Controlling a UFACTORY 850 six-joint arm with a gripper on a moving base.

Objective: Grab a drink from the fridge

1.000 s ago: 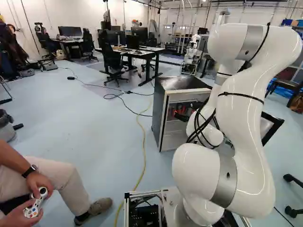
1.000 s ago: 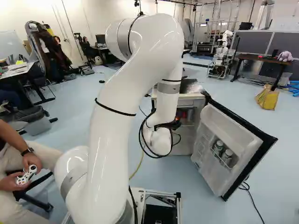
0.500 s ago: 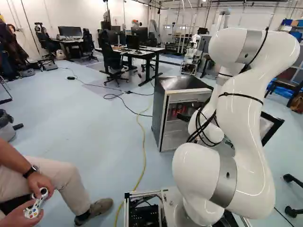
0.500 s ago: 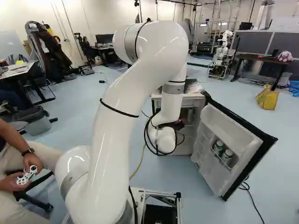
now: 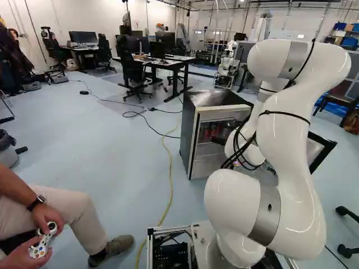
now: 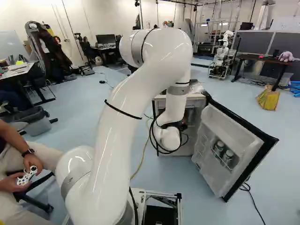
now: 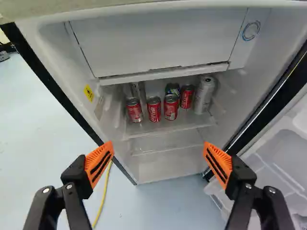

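Observation:
Dark parts of my gripper [image 5: 222, 139] show before the fridge opening in the left base view. In the wrist view the gripper [image 7: 158, 160] is open, its orange pads wide apart with nothing between them. Ahead of it stands the open fridge [image 7: 163, 36]. On its upper shelf [image 7: 168, 125] are red cans [image 7: 134, 110], [image 7: 154, 109], [image 7: 171, 107] in front, another red can [image 7: 187, 97] and a dark can [image 7: 172, 89] behind, and a tall silver can [image 7: 205, 95] beside them. The arm partly hides the opening in both base views.
The fridge door [image 6: 232, 143] stands swung open right of the arm, with two containers [image 6: 219, 147] in its rack. A yellow cable [image 5: 170, 168] runs along the floor left of the fridge. Another robot [image 6: 222, 56] stands farther back.
The arm has shifted rightward in the right base view, its upper joint lower and its wrist slightly farther forward. More of the red cans shows in the left base view. The base has not moved.

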